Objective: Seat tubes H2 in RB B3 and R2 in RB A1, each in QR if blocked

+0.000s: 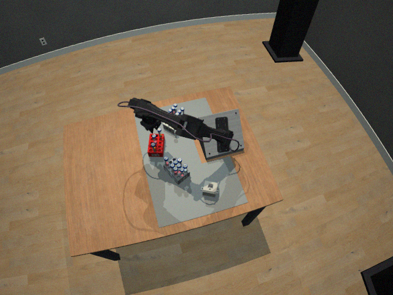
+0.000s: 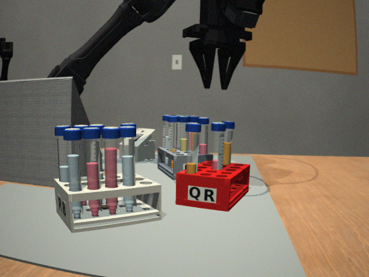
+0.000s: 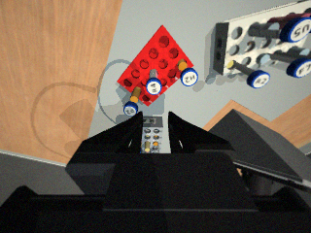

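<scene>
My gripper point(image 1: 150, 126) point(image 2: 215, 86) point(image 3: 155, 116) hangs high above the mat, near the red rack QR point(image 1: 159, 149) point(image 2: 183, 190) point(image 3: 160, 30). Its fingers stand a little apart with nothing between them. QR holds three blue-capped tubes; one at a corner has a cap that reads H2 point(image 3: 189, 77). The white rack RB point(image 2: 89, 192) point(image 3: 247, 23) holds several tubes; one at its near corner has a cap that looks like R2 point(image 3: 259, 79). The grey rack RA point(image 1: 177, 179) point(image 2: 166, 164) holds several more tubes; in the wrist view it point(image 3: 152, 133) shows between my fingers, far below.
The DONE button box point(image 1: 210, 189) point(image 2: 144, 139) sits on the grey mat point(image 1: 190, 206) point(image 2: 179, 244) beyond RA. The arm's grey base plate point(image 1: 234, 123) is at the table's edge. My arm spans over RB in the top view.
</scene>
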Controlling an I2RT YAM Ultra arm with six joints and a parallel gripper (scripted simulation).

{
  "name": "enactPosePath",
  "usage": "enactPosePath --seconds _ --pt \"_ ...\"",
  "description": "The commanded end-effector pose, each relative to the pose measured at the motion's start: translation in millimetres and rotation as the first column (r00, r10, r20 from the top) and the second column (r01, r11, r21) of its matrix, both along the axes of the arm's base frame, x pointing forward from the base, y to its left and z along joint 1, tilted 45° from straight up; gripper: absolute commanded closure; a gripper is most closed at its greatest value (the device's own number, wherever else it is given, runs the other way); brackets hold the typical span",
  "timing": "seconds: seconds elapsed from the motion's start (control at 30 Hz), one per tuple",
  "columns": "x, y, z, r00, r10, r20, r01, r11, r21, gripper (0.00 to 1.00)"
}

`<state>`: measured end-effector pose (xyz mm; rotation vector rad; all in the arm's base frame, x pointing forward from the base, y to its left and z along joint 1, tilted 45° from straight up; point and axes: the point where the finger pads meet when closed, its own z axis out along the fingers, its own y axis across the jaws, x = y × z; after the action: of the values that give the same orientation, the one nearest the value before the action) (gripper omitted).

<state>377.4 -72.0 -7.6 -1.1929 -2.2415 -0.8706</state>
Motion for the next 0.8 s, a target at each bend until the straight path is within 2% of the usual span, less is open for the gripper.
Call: enactPosePath --seconds 0.0,0.13,0.27,0.4,0.47,0.5,0.53,0.77 --pt "5.4 -1.4 3.1 0.999 -0.018 0.036 0.019 1.000 -0.012 0.70" --pt "6.3 6.6 -2.7 0.999 -0.012 0.036 0.012 1.000 -0.012 0.70" --pt "5.6 4.7 -8.0 0.999 -0.029 0.036 0.029 1.000 -0.012 0.70" --pt "7.0 16.2 -13.3 0.999 -0.012 0.036 0.012 1.000 -0.011 0.70" --pt "7.0 16.2 -13.3 0.999 -0.012 0.036 0.012 1.000 -0.011 0.70" --pt "11.2 7.0 -11.6 0.998 -0.031 0.054 0.032 0.999 -0.020 0.70" --pt "5.8 10.7 -15.6 0.999 -0.032 0.036 0.032 0.999 -0.011 0.70" --pt "5.8 25.7 -24.7 0.999 -0.016 0.036 0.016 1.000 -0.011 0.70"
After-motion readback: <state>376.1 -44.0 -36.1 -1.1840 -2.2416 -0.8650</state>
